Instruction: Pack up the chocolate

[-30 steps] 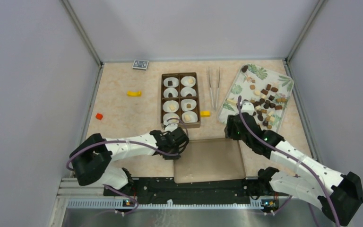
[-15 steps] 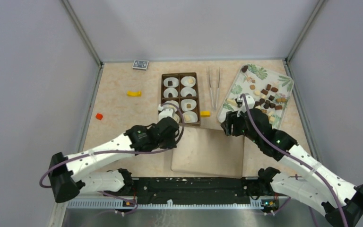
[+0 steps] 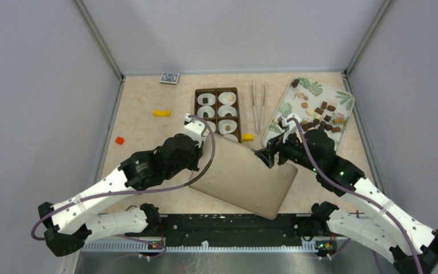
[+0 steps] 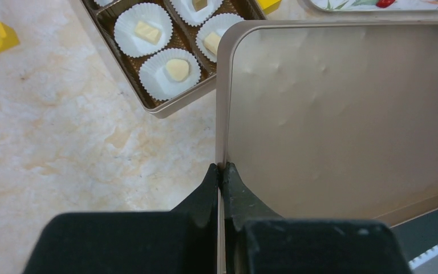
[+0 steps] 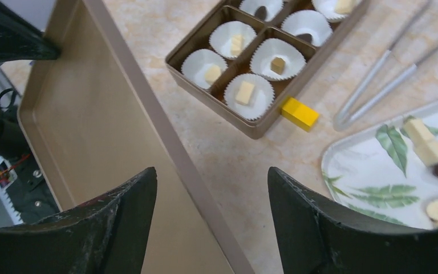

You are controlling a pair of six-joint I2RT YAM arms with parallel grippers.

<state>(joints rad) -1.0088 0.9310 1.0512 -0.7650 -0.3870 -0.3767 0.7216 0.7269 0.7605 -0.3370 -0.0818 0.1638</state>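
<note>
Chocolate [image 3: 319, 111]: a loose lot of dark, mid-brown and cream pieces on one leaf-print tray [image 3: 313, 88] at the right rear of the table [image 3: 142, 125], too small in the top view for a sure count. Further pieces sit in white paper cups [image 5: 250, 94] inside one brown box [image 5: 262, 130] left of the tray. The right wrist view best shows these contents: seven cups are visible, one piece apiece, four cream, one tan and two dark. The top view shows one tan lid [image 3: 245, 177] lying askew between the arms and hiding the box's near end. It also shows the outlying items: one curved yellow block [image 3: 161, 112], one red block [image 3: 120, 140] and one small dark patterned item [image 3: 169, 77] at the back edge. One pair of metal tongs [image 3: 258, 105] lies between box and tray, and one rectangular yellow block [image 5: 299, 113] lies just beside the box's near corner. The left wrist view alone shows the left gripper [image 4: 221, 171] clenched on the lid's rim. The right gripper [image 5: 211, 171] is released, its fingers spread wide with the lid's rim running between them.
</note>
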